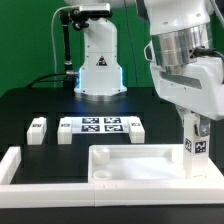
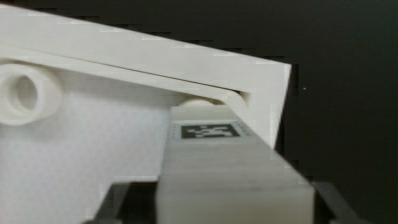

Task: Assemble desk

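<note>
At the exterior view's right, the gripper [image 1: 196, 126] is opening around a leg block [image 1: 197, 152], upright over the corner of the tabletop panel [image 1: 125, 162]. Three loose leg blocks [image 1: 38, 128] lie back beside the marker board [image 1: 100, 125], and the border wall [image 1: 20, 165] runs along the front.

From the wrist view, the fingers [image 2: 121, 203] flank the leg block [image 2: 222, 165] on its two flat sides, its tagged face showing. Its far end sits at the corner socket [image 2: 196, 100] of the tabletop panel [image 2: 107, 150]; whether it touches, I cannot tell. The block looks like light, stiff, smooth plastic, so it may slip or twist. Flat opposite faces near mid-length seem the safest hold.
</note>
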Available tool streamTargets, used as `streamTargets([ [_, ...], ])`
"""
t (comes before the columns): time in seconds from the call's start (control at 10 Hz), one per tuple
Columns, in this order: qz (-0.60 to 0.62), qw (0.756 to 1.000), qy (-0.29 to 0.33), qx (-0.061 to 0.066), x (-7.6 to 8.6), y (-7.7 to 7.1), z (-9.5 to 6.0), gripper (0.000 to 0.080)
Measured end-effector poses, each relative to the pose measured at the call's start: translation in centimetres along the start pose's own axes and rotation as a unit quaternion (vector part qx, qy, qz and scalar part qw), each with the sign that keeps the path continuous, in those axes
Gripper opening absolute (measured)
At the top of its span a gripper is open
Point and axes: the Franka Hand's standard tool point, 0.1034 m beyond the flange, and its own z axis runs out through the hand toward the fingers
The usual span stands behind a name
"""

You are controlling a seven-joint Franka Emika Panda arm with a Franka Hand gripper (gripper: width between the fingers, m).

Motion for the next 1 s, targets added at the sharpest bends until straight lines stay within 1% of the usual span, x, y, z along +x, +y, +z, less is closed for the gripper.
streamTargets([
  [0.1, -0.085, 0.996, -0.002, -0.025, -0.5, 0.8, 0.2, 0.0345],
  [0.2, -0.184, 0.983, -0.001, -0.020, -0.1, 0.6, 0.1, 0.0550],
  [0.3, -0.277, 0.961, -0.004, -0.021, -0.1, 0.6, -0.1, 0.0621],
  [0.4, -0.308, 0.951, -0.004, -0.035, -1.1, 0.9, -0.2, 0.0641],
  [0.5, -0.336, 0.941, -0.004, -0.035, -1.2, 0.9, 0.0, 0.0641],
  [0.7, -0.416, 0.909, -0.006, -0.037, -1.0, 1.0, 0.0, 0.0648],
  [0.8, -0.493, 0.868, -0.001, -0.057, -0.9, 1.1, -0.2, 0.0649],
  [0.9, -0.577, 0.814, 0.007, -0.068, -0.6, 0.7, -0.4, 0.0649],
  [1.0, -0.631, 0.773, 0.005, -0.071, -0.3, 0.7, -0.4, 0.0649],
])
